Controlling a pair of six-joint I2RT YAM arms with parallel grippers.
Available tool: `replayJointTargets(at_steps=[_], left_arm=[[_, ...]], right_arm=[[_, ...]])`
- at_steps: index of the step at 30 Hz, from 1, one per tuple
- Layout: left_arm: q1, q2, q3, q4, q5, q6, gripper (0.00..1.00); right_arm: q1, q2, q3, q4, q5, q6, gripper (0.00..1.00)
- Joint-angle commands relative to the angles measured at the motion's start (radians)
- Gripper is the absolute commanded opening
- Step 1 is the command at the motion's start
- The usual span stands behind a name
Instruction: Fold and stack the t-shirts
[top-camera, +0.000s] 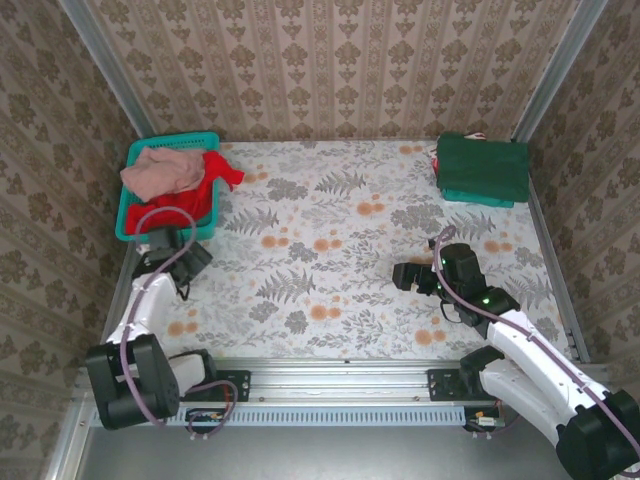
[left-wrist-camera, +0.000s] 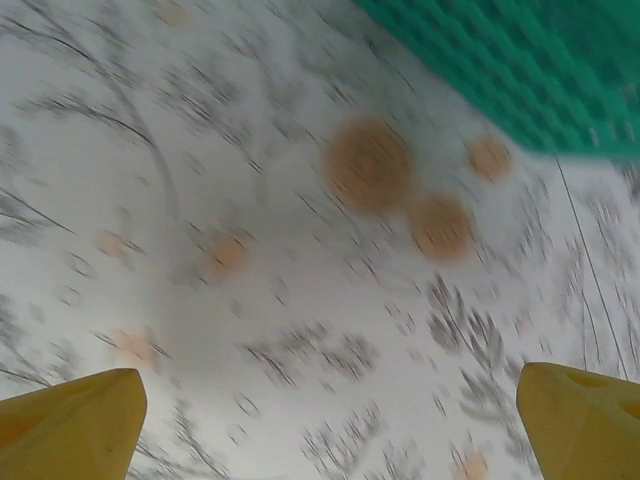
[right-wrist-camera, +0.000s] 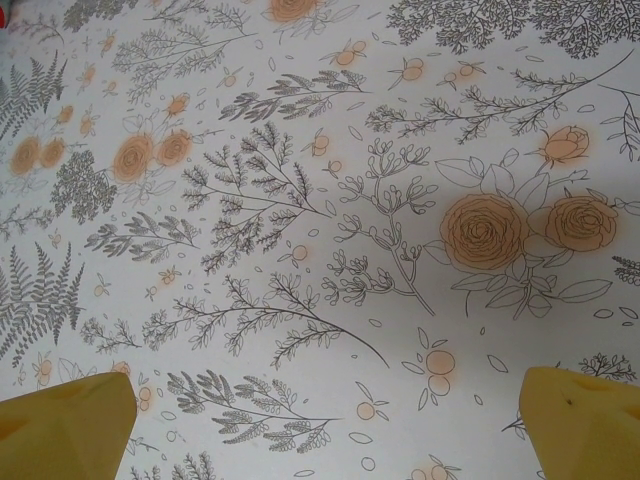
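Currently: both grippers spread, nothing held

Beside the teal basket (top-camera: 170, 139) the left gripper (left-wrist-camera: 330, 430) hangs with jaws wide; the right gripper (right-wrist-camera: 330, 430) gapes over the floral table (top-camera: 330, 200). The pink tee (top-camera: 160, 170) and red tee (top-camera: 222, 170) lie crumpled in the basket; the green folded tees (top-camera: 485, 165) sit far right.

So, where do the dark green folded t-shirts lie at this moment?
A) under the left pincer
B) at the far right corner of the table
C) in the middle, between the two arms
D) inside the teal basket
B: the dark green folded t-shirts lie stacked at the far right corner of the table, while the teal basket at the far left holds the pink t-shirt and the red t-shirt.
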Motion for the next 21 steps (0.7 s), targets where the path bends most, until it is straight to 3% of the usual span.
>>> replayJointTargets(at_steps=[1,5,14,18,21], left_arm=[[0.070,0.049,0.051,0.130,0.079,0.010,0.97],[0.094,0.152,0.123,0.238,0.133,0.015,0.96],[0.115,0.423,0.320,0.283,0.170,0.091,0.91],[0.103,0.435,0.358,0.245,0.207,0.091,0.90],[0.047,0.358,0.372,0.167,0.138,0.135,0.93]], right_arm=[[-0.005,-0.017,-0.010,0.008,-0.015,0.010,1.00],[-0.004,-0.019,-0.015,0.022,-0.022,0.009,1.00],[-0.005,0.012,0.004,0.024,-0.026,0.008,1.00],[-0.005,0.017,0.012,0.010,-0.031,0.013,1.00],[-0.005,0.008,0.010,0.016,-0.033,0.019,1.00]])
